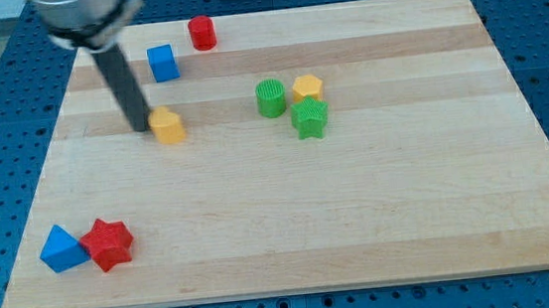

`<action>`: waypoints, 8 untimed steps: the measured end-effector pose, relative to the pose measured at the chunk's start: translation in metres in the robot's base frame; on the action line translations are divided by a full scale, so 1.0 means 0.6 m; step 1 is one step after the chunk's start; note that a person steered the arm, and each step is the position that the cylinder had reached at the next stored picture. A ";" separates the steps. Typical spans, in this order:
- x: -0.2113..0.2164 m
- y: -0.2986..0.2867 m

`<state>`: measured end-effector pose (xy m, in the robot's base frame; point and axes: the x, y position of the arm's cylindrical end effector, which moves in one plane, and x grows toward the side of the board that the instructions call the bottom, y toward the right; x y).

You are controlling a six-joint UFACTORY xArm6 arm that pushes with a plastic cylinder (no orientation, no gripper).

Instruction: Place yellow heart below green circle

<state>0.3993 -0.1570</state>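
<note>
Bright, even, overhead-looking light with soft, short shadows.

The pale wooden tabletop is evenly lit, with no hard glare and its grain easy to read. Each block casts only a small, faint shadow close to its base, as under the red star and the green circle. The dark rod is smeared by motion blur, most strongly at its upper part by the view's top; my tip is softer than the crisp blocks nearby. Edges show no marked distortion.
</note>
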 end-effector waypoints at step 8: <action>0.062 0.177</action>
